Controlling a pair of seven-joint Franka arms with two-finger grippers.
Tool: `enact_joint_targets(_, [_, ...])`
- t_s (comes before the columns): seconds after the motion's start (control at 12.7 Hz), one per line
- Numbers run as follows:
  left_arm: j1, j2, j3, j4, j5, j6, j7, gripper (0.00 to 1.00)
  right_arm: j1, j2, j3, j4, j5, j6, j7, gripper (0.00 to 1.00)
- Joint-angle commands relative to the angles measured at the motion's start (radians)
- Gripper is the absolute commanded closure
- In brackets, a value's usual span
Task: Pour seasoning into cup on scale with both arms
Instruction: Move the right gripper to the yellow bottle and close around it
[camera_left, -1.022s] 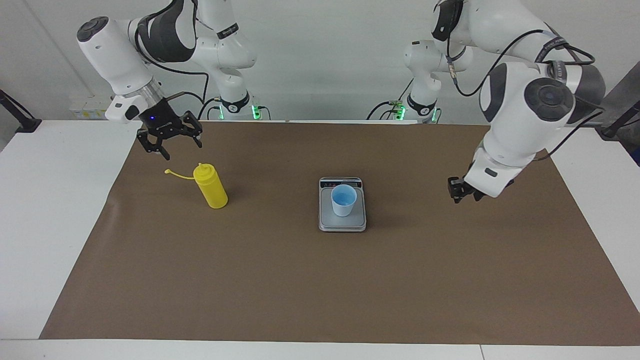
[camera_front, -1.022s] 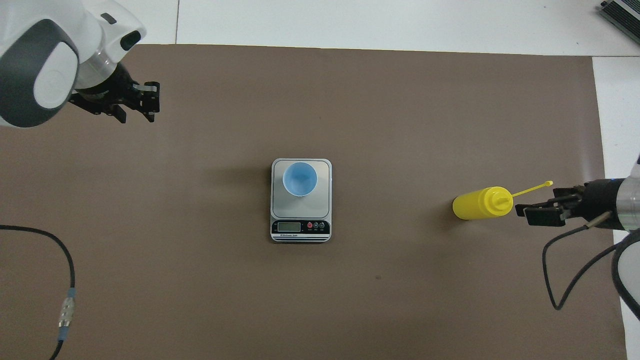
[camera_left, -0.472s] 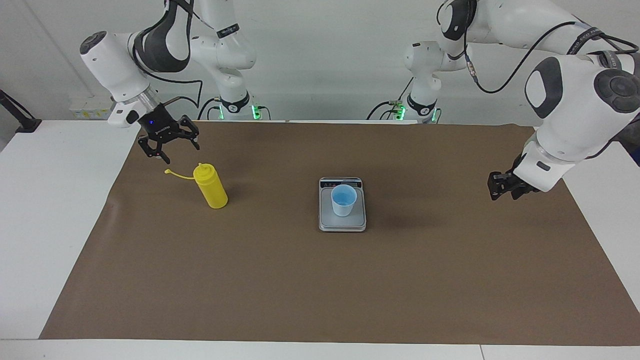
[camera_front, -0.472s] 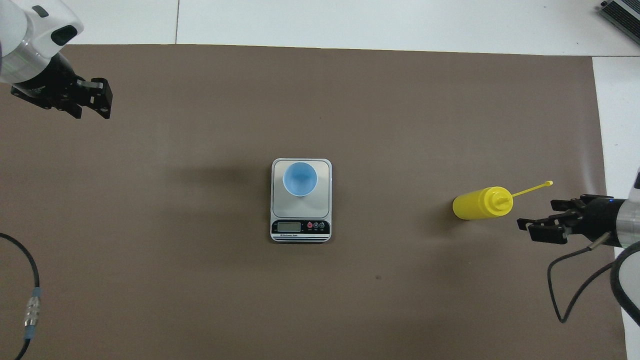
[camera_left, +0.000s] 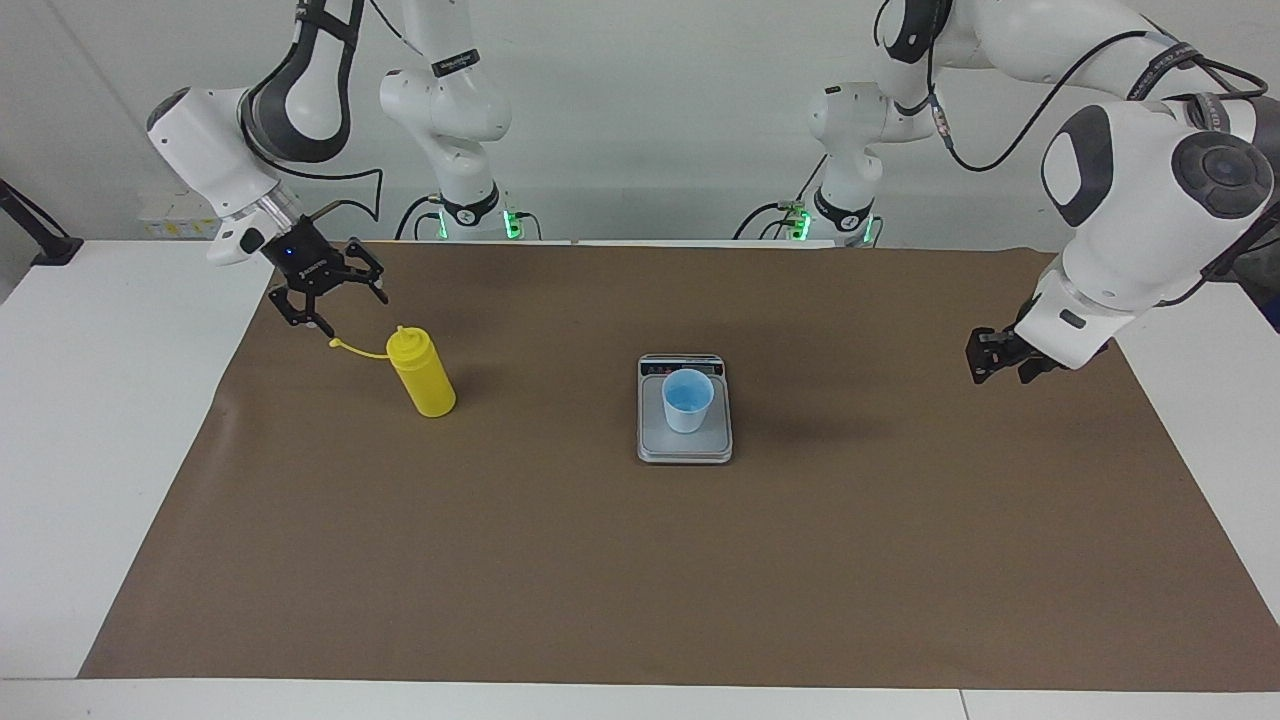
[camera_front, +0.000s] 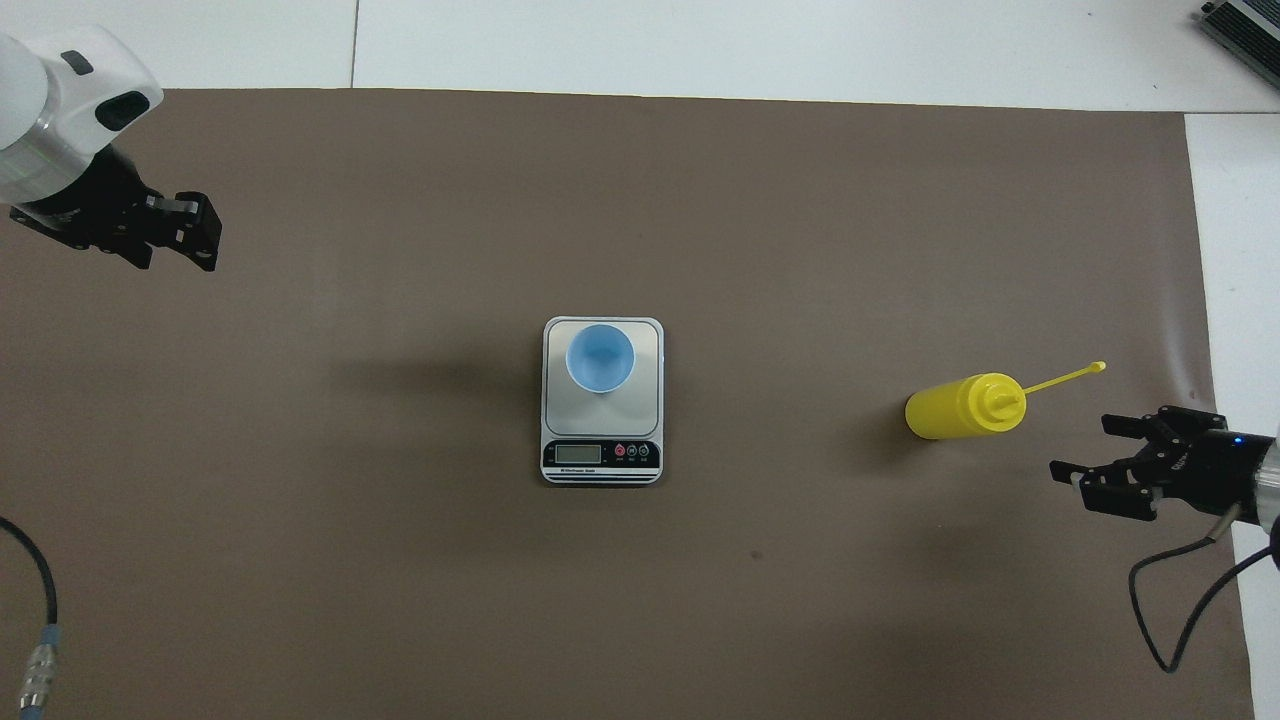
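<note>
Yellow bottle (camera_left: 423, 376) stands free beside the open, empty right pincer (camera_left: 327, 295); a clumsy approach could topple it. Left pincer (camera_left: 992, 357) is moving, grip unclear.

You see a white table (camera_left: 90, 420) covered by a brown mat (camera_left: 640, 560); on the mat stand the scale (camera_left: 685, 442) and the yellow seasoning bottle (camera_left: 423, 376), well apart.
</note>
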Motion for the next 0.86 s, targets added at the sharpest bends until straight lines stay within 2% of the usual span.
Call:
enact_joint_targets(0.0, [0.006,-0.153,0.004,-0.204,-0.013,0.085,0.002,0.40,-0.052,0.076,0.007,-0.006,0.139,0.021,-0.234,0.00])
enact_joint_targets(0.16, [0.008,-0.239,0.004,-0.315,-0.013,0.135,0.002,0.40,-0.052,0.099,0.007,-0.006,0.194,0.021,-0.311,0.00])
enact_joint_targets(0.31, [0.017,-0.292,0.004,-0.376,-0.013,0.148,0.002,0.39,-0.053,0.144,0.007,-0.006,0.298,0.020,-0.447,0.00])
enact_joint_targets(0.55, [0.020,-0.327,0.003,-0.403,-0.014,0.143,0.003,0.37,-0.052,0.158,0.007,-0.006,0.355,0.005,-0.561,0.00])
enact_joint_targets(0.79, [0.020,-0.356,0.004,-0.415,-0.014,0.135,0.003,0.30,-0.020,0.204,0.008,-0.006,0.453,-0.008,-0.779,0.00])
